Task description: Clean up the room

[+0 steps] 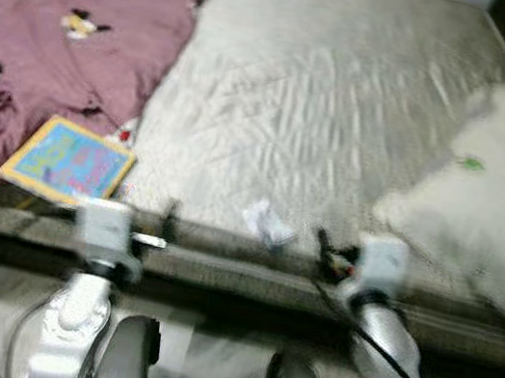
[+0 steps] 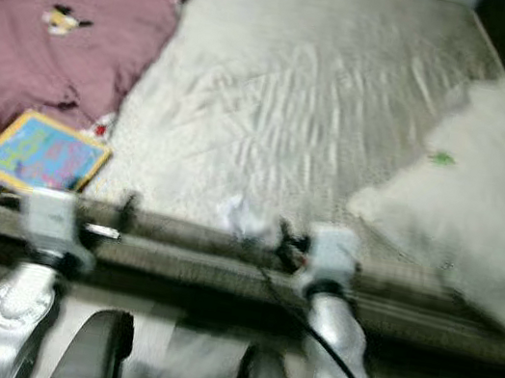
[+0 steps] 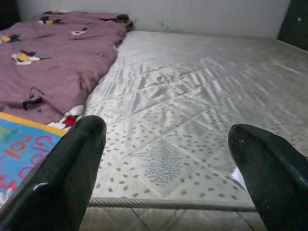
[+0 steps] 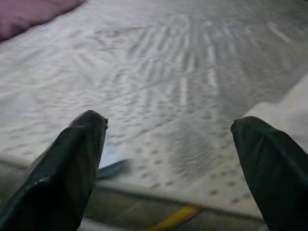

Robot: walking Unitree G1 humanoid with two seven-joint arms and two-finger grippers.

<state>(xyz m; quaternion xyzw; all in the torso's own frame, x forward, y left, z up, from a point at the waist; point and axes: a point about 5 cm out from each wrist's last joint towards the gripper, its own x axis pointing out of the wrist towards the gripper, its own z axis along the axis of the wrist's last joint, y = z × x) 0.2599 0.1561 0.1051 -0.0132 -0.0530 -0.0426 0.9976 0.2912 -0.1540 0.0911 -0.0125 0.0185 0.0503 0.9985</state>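
Both my hands, left hand [image 3: 166, 173] and right hand [image 4: 168, 168], are spread wide at the bed's [image 1: 343, 117] near edge. That crumpled wrapper [image 1: 264, 221] looks light and flimsy, so I'd pinch its middle.

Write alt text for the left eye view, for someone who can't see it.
A blurred look down at a bare quilted mattress, with a purple cartoon-print blanket bunched on its left side and a colourful book at the near left edge. A white pillow lies on the right, a crumpled scrap near the front edge, and both silver arms reach toward it.
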